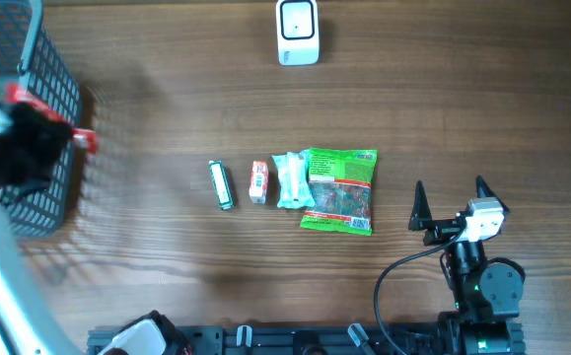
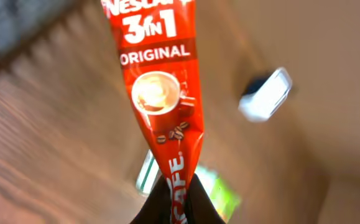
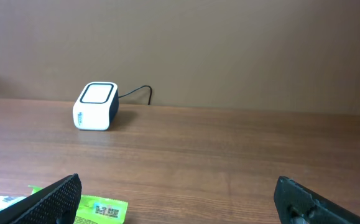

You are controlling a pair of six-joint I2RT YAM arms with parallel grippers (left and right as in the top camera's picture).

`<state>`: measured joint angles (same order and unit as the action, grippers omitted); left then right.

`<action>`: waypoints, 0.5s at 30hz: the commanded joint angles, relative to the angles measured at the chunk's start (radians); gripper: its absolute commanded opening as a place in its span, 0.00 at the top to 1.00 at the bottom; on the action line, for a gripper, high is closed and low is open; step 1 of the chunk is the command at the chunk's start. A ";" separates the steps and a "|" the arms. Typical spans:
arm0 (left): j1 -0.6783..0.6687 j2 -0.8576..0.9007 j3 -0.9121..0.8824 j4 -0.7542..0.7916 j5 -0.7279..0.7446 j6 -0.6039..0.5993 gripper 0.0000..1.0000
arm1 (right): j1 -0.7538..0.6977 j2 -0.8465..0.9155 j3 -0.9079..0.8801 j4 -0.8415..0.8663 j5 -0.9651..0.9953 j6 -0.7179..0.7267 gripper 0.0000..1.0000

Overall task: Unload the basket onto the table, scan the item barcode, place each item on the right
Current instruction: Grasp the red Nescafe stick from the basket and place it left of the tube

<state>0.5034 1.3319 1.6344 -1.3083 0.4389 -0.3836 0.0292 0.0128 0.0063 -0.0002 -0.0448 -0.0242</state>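
Observation:
My left gripper (image 2: pixel 178 186) is shut on the lower end of a red Nescafé 3in1 coffee sachet (image 2: pixel 158 81), which stands up large in the left wrist view. From overhead, the left gripper (image 1: pixel 43 133) is at the far left beside the basket, with the sachet's red tip (image 1: pixel 84 139) sticking out to the right. The white barcode scanner (image 1: pixel 298 32) stands at the back middle of the table; the blurred scanner (image 2: pixel 265 94) is beyond the sachet, and the scanner (image 3: pixel 96 106) also shows ahead of the right arm. My right gripper (image 1: pixel 451 187) rests open at the front right, with nothing between its fingers (image 3: pixel 55 196).
A dark mesh basket (image 1: pixel 53 59) stands at the left edge. In the middle lie a green-and-white stick (image 1: pixel 222 184), a small red-and-white pack (image 1: pixel 258 181), a white-teal packet (image 1: pixel 291 180) and a green snack bag (image 1: pixel 339 190), the bag close to my right gripper.

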 commanded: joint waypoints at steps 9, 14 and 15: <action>-0.433 0.095 -0.372 0.120 -0.258 0.077 0.00 | -0.003 -0.005 -0.001 0.002 -0.009 -0.002 0.00; -0.431 0.071 -0.363 0.152 -0.258 0.066 0.23 | -0.003 -0.005 -0.001 0.002 -0.009 -0.002 0.00; -0.431 0.071 -0.363 0.153 -0.258 0.062 0.28 | -0.003 -0.005 -0.001 0.002 -0.008 -0.001 0.00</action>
<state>0.0719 1.4250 1.2667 -1.1614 0.1967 -0.3130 0.0292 0.0128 0.0063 -0.0010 -0.0448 -0.0242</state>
